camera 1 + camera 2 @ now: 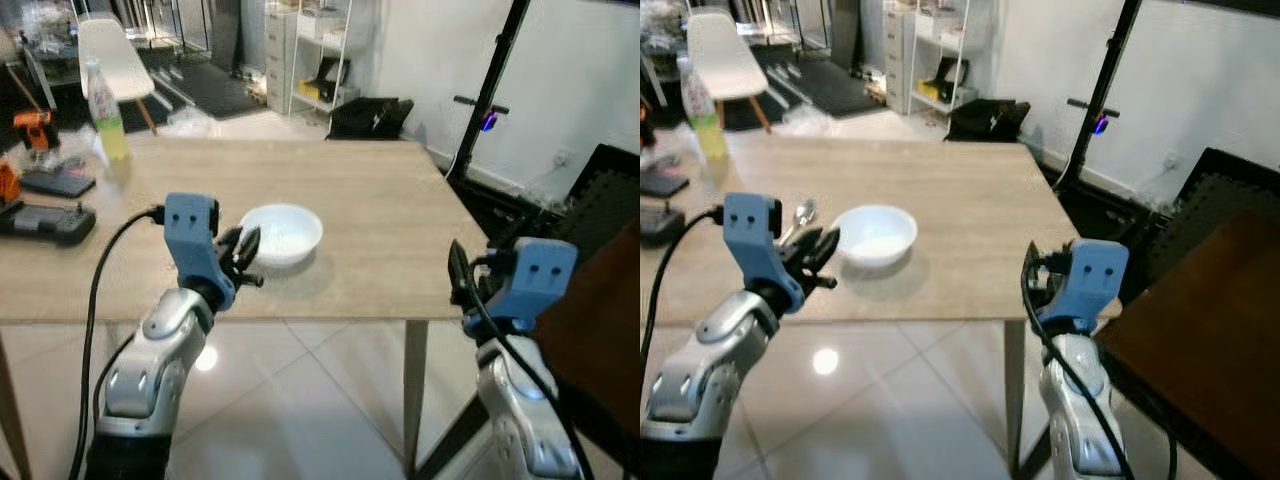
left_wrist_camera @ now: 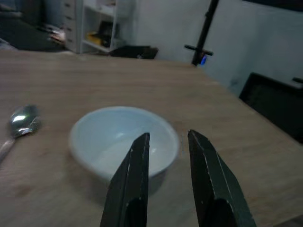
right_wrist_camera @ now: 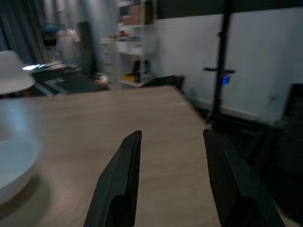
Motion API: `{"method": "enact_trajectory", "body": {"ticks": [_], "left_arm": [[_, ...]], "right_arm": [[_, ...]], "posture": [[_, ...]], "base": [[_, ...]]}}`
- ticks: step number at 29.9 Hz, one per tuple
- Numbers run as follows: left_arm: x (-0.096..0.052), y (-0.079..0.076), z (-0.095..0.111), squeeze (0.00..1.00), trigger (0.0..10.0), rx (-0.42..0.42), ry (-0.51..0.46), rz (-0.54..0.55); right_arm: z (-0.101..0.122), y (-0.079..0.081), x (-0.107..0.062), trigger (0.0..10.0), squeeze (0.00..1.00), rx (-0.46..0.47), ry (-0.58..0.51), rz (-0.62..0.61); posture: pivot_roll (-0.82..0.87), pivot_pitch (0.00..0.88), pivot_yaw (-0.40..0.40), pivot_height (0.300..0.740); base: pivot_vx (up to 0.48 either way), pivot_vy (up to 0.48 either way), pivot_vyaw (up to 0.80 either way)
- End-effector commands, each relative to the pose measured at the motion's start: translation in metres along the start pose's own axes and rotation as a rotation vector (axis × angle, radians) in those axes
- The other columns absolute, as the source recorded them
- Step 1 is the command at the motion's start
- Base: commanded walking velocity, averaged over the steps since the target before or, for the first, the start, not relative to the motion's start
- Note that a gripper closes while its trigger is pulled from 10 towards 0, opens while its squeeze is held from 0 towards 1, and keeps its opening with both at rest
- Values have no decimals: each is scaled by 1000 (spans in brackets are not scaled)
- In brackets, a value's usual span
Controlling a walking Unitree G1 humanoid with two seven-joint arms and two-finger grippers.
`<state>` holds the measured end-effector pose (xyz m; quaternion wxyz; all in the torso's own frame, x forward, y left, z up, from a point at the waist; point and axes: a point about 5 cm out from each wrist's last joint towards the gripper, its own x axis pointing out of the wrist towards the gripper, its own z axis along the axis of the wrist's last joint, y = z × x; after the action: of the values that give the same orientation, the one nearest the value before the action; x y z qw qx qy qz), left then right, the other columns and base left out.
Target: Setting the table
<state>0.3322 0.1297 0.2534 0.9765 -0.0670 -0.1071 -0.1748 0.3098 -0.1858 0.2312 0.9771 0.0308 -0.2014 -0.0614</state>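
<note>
A white bowl (image 1: 283, 233) stands on the light wooden table (image 1: 390, 215), near its front edge. A metal spoon (image 1: 803, 215) lies on the table just left of the bowl. My left gripper (image 2: 168, 137) hovers at the bowl's near rim, fingers open a little with nothing between them. In the left eye view it sits at the bowl's left front (image 1: 243, 252). My right gripper (image 3: 171, 135) is open and empty at the table's front right corner (image 1: 456, 268), pointing across the bare tabletop, with the bowl (image 3: 14, 161) off to its left.
At the table's far left stand a plastic bottle (image 1: 108, 112), an orange drill (image 1: 35, 125) and a black controller (image 1: 45, 222). A white chair (image 1: 112, 55) and shelves (image 1: 310, 50) lie behind. A black stand (image 1: 492, 90) and a dark brown table (image 1: 1200, 330) crowd the right.
</note>
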Motion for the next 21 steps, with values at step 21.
{"method": "enact_trajectory", "body": {"ticks": [21], "left_arm": [[-3,-1,-2,0,10000,-21,17,-13]], "right_arm": [[-4,1,-2,10000,0,30,25,-7]], "posture": [[56,84,-26,740]], "base": [[15,0,-229]]}}
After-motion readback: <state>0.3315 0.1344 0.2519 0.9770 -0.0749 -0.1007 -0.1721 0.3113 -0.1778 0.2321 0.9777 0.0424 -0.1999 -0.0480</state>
